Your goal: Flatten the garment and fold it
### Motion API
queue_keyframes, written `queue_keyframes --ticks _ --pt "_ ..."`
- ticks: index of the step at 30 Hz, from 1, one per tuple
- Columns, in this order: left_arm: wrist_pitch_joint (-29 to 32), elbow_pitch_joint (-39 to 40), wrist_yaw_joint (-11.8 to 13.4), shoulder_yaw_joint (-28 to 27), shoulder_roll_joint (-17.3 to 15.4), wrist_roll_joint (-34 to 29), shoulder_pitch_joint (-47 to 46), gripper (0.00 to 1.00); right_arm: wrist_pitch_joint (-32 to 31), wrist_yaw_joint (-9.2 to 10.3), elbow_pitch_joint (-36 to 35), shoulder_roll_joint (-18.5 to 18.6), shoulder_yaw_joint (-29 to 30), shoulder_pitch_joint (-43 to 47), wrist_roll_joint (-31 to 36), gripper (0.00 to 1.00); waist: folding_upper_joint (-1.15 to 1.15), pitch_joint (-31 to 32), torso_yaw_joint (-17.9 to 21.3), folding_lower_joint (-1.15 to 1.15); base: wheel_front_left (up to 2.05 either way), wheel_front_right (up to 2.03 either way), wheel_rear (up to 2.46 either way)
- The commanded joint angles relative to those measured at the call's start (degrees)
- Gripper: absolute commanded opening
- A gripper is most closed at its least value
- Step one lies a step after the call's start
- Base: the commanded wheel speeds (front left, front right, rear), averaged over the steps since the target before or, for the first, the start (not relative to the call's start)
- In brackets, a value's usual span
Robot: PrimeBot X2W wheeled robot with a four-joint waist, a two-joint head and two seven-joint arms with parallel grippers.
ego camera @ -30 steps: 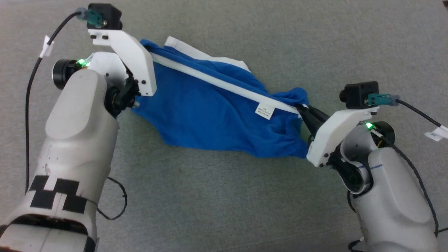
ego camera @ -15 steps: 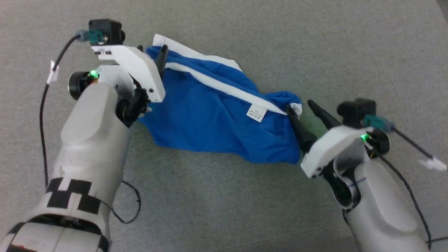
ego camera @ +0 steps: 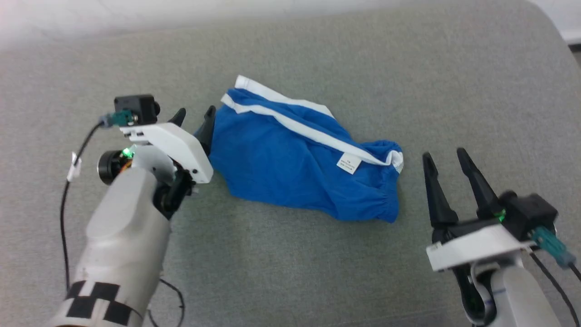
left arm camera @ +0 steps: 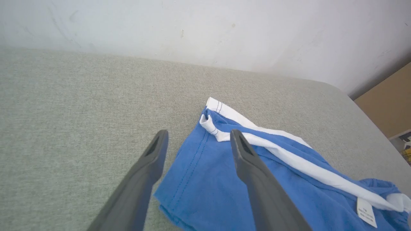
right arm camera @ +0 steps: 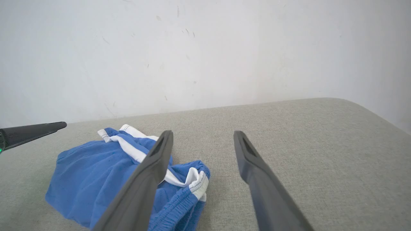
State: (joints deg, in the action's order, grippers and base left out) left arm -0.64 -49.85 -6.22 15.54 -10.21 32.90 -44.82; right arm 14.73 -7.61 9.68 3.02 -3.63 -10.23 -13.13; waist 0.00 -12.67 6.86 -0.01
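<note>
The garment (ego camera: 290, 168), bright blue shorts with white trim stripes, lies rumpled on the grey surface, its small white label (ego camera: 348, 163) facing up. Its print is hidden. My left gripper (ego camera: 196, 113) stands open at the garment's left end, its right finger over the blue hem (left arm camera: 192, 160) in the left wrist view, nothing held. My right gripper (ego camera: 445, 155) is open, a short gap right of the elastic waistband end (right arm camera: 192, 183). In the right wrist view the garment (right arm camera: 86, 176) lies low left, my own gripper (right arm camera: 203, 133) over bare surface.
The grey fabric-covered surface (ego camera: 290, 272) runs back to a white wall (right arm camera: 192, 48). Its rounded far right corner (ego camera: 540, 18) drops off. A tan panel (left arm camera: 388, 102) stands beyond that corner. A finger of the left gripper (right arm camera: 32, 131) pokes in at the left of the right wrist view.
The right gripper opened and let go of the garment's right end, then both arms drew back toward me. The garment settled onto the surface. The head camera has tilted up.
</note>
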Motion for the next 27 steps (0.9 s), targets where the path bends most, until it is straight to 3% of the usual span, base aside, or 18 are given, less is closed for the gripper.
queue_keyframes --ticks 1,8,14,19,24,25,26,27 --pt "1.44 0.71 -0.57 0.27 -0.73 0.53 0.02 1.00 0.23 0.12 -0.96 -0.12 0.21 1.01 -0.13 1.00 0.00 1.72 -0.90 0.01 0.00 0.00 0.00" --pt "22.27 2.54 -1.21 4.78 -5.27 4.32 -3.37 1.00 0.26 0.12 -4.21 -0.13 0.12 4.04 -1.05 1.00 0.00 1.65 1.71 0.01 0.00 0.00 0.00" --pt "34.40 3.73 -1.25 10.16 -10.77 7.73 -5.93 1.00 0.26 0.12 -5.82 -0.13 -1.31 2.93 -1.82 1.00 0.00 -2.03 5.60 0.01 0.00 0.00 0.00" --pt "35.89 1.04 -1.25 12.43 -12.86 6.32 -6.91 1.00 0.27 0.12 -6.37 -0.13 -2.03 1.99 -2.54 1.00 0.00 -4.36 7.32 0.01 0.00 0.00 0.00" --pt "39.37 -1.85 -1.26 15.04 -11.40 7.56 -4.73 1.00 0.27 0.12 -5.99 -0.13 -2.38 1.78 -3.12 1.00 0.00 -5.28 8.17 0.01 0.00 0.00 0.00" --pt "40.48 -2.29 -1.26 15.62 -10.95 8.05 -3.92 0.96 0.27 0.12 -5.89 -0.13 -2.40 1.71 -3.16 1.00 0.00 -5.31 8.25 0.01 0.00 0.00 0.00" --pt "41.36 -2.64 -1.26 15.87 -10.40 8.79 -3.07 0.59 0.27 0.12 -5.81 -0.13 -2.38 1.66 -3.17 1.00 0.00 -5.32 8.31 0.01 0.00 0.00 0.00" --pt "42.01 -2.72 -1.26 16.40 -10.00 9.18 -2.30 0.33 0.27 0.12 -5.75 -0.13 -2.31 1.65 -3.20 1.00 0.00 -5.33 8.31 0.01 0.00 0.00 0.00"
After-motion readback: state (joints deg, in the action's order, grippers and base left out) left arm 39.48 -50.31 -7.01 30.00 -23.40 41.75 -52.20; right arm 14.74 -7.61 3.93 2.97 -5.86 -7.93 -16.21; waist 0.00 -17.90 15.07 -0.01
